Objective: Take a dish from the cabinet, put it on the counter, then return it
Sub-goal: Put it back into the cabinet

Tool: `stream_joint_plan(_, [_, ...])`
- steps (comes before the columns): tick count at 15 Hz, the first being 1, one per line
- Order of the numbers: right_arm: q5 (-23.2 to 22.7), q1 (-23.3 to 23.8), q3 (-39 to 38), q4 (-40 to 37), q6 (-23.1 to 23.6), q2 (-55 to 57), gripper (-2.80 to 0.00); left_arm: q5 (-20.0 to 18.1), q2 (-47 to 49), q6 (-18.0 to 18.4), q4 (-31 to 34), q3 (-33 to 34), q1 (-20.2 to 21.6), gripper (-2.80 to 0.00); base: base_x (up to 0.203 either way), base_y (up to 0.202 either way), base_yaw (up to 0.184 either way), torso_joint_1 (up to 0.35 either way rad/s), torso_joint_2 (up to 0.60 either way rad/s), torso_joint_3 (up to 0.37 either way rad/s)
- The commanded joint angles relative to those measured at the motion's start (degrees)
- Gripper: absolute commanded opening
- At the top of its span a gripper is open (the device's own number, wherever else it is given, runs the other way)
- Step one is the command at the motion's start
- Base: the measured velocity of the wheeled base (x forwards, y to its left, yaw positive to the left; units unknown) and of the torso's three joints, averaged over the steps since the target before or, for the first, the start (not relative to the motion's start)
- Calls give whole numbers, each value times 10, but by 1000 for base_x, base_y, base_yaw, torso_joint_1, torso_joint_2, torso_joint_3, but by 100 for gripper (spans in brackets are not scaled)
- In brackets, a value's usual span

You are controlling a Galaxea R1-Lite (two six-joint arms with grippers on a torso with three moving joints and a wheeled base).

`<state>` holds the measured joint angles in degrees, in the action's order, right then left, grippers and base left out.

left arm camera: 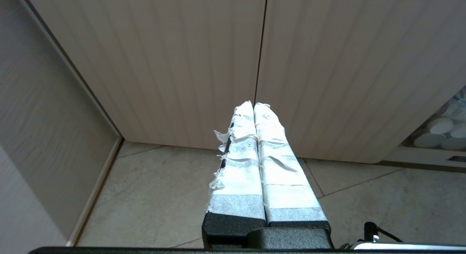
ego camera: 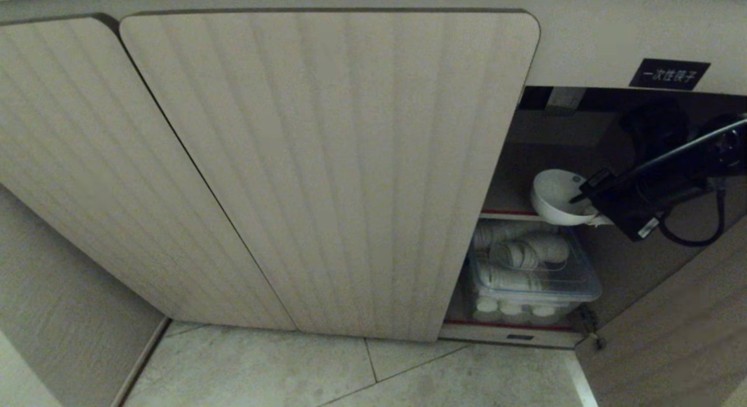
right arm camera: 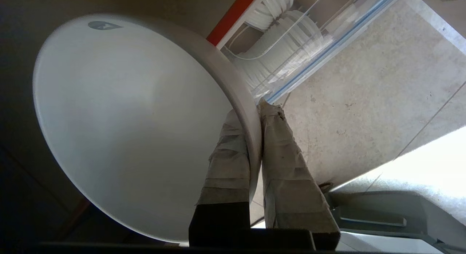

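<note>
The dish [ego camera: 554, 195], a white bowl, is held tilted at the front of the upper shelf [ego camera: 506, 212] inside the open cabinet [ego camera: 327, 173]. Its rim is clamped betw. the taped fingers [right arm camera: 227, 155] of the right end effector [right arm camera: 255, 112]. A clear bin [ego camera: 534, 278] w/ white dishes is seen on the shelf below. The left end effector [left arm camera: 253, 105] is parked low over the tile floor [left arm camera: 153, 195], fingers pressed together, nothing betw. them.

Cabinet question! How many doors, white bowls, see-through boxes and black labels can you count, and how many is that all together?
Closed fluted doors: 2
Open door at the right edge: 1
White bowl, pinched by the right gripper: 1
Clear lidded box of white items: 1
Black label: 1
Total: 6
</note>
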<state>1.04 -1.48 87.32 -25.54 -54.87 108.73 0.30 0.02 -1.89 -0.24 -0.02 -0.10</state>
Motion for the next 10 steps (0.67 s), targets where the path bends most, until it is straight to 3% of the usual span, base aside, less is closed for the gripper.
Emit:
stream_joint_plan(1, [0,0,3,-1,-3,6,-280,0,0,0,0,0,0,-280,0,0,0,0,0,0])
stream_joint_plan(10, [0,3,63,-34,5,32,-280,0,0,0,0,0,0,-280,0,0,0,0,0,0])
